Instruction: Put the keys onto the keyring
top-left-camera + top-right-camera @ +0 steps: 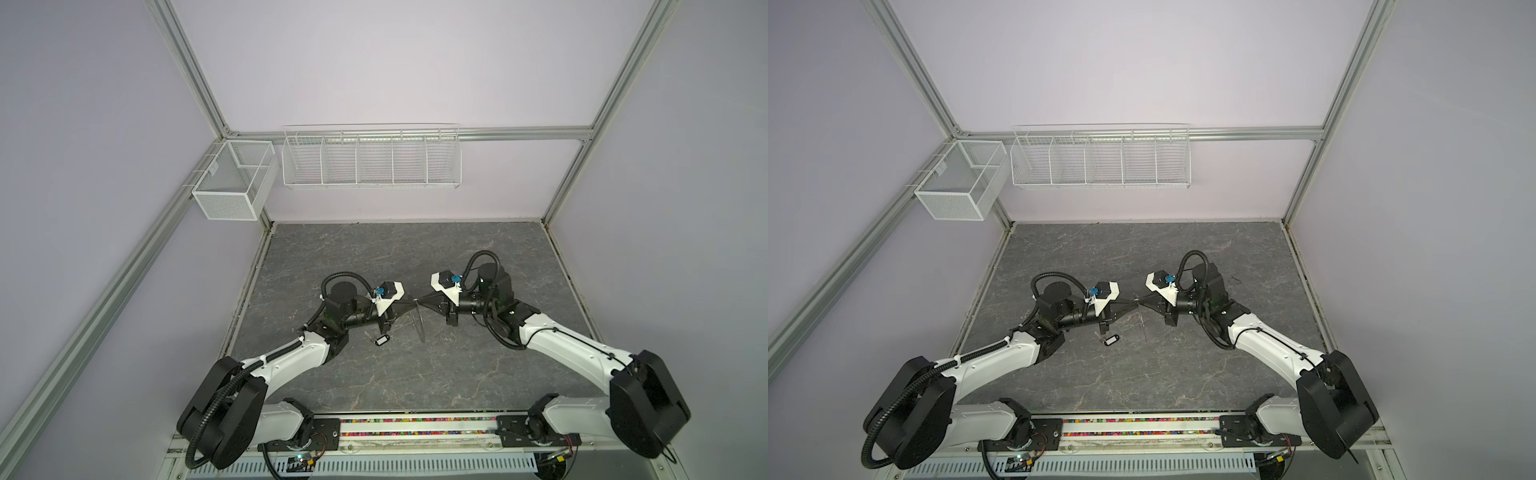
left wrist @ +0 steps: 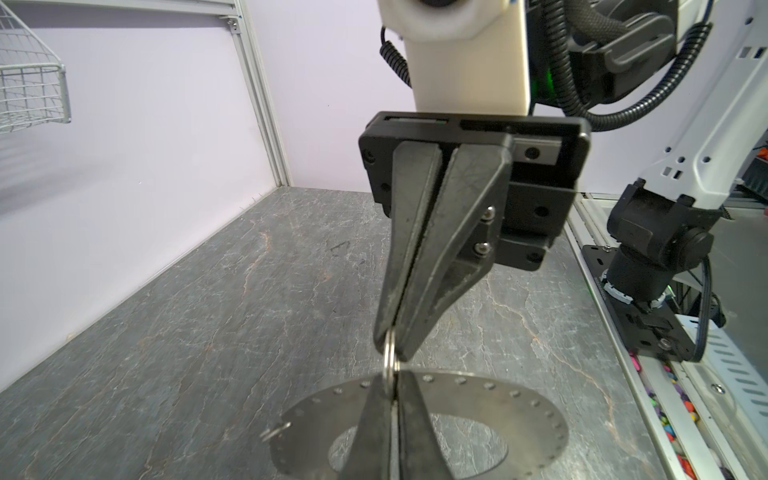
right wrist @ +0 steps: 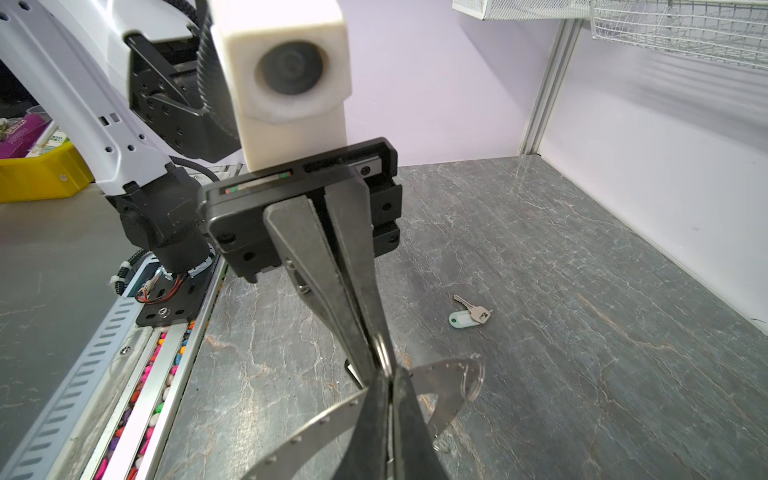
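Observation:
My two grippers meet tip to tip above the middle of the table. The grey keyring (image 1: 420,328) (image 2: 498,399) hangs edge-on below them. My right gripper (image 1: 419,302) (image 3: 390,374) is shut on its rim. My left gripper (image 1: 412,302) (image 2: 392,380) is shut on a small split ring (image 2: 389,357) sitting at that rim. Another small ring (image 3: 473,378) hangs further round the rim. A key with a black tag (image 1: 379,340) lies on the table under the left gripper. A key with a white tag (image 3: 469,316) lies flat beyond it, hidden in both top views.
White wire baskets (image 1: 370,160) hang on the back wall and a mesh box on the left wall. A rail with coloured bits (image 1: 415,426) runs along the table's front edge. A yellow bin (image 3: 41,174) stands outside the cell.

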You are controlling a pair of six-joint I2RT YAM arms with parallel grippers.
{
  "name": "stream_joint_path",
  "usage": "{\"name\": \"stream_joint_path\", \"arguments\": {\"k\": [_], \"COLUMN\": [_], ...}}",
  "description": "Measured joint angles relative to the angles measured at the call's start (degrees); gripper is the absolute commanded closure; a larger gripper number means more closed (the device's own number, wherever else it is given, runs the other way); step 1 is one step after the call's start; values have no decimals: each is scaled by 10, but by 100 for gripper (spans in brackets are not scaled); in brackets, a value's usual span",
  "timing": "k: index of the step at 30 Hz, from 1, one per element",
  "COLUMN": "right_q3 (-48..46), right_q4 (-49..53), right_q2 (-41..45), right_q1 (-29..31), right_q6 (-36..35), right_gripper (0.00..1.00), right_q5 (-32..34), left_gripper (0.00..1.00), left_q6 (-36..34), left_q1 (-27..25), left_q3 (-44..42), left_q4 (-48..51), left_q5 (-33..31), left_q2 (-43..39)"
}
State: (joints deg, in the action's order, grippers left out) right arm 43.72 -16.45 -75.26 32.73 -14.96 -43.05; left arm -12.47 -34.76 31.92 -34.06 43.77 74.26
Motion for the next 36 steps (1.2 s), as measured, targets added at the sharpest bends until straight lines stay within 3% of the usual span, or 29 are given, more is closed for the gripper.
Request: {"name": "stream_joint_path", "arguments": {"k": [7,11,13,23,36], "right_q3": [2,9,12,4,4], "right_q4": [-1,13,21,54,81], "right_q2": [-6,-7,-7,16,19], "right_q1": [0,1,1,-7,-3], "right_q6": [-1,-10,-23,-68,-95], "right_gripper": [88,67,65,65,71], "right_q5": [-1,-2,6,66,80], "left_gripper": [100,100,100,100,100], "left_q6": [0,-3,-13,-96,-152], "left_q1": [1,1,1,1,-17], "left_q3": [0,8,21,130,198], "left_q4": [1,16,44,279,448], "left_q5": [0,-5,-10,-57,-82], "left_q2": [2,2,2,-3,9]}}
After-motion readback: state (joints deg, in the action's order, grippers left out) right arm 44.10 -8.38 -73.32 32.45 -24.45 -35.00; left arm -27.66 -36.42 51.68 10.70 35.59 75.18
